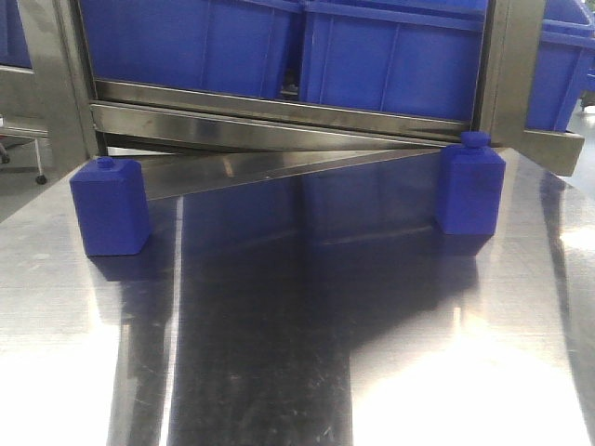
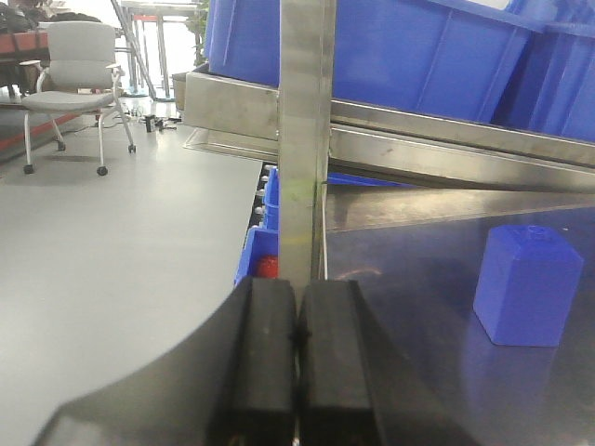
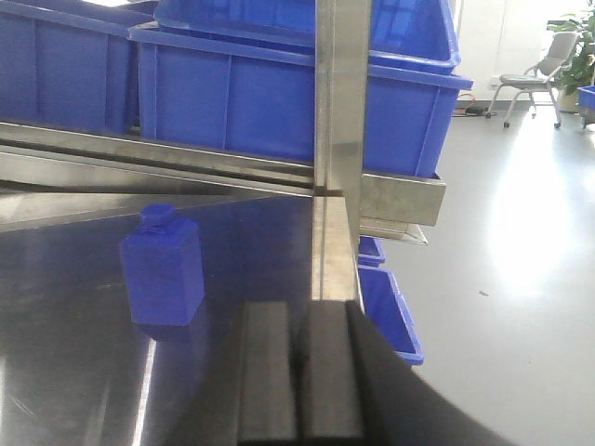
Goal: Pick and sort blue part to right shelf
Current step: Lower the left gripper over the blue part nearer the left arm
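Note:
Two blue parts stand upright on the steel table: one at the left, one at the right. Behind them runs the steel shelf rack holding deep blue bins; its right section juts past the table's right corner. In the left wrist view my left gripper is shut and empty, with the left part ahead to its right. My right gripper is also shut and empty, and the right part stands ahead to its left. Neither gripper shows in the front view.
A steel upright post rises straight ahead of each gripper. Small blue bins sit low beside the table on both sides. Open grey floor with office chairs lies beyond.

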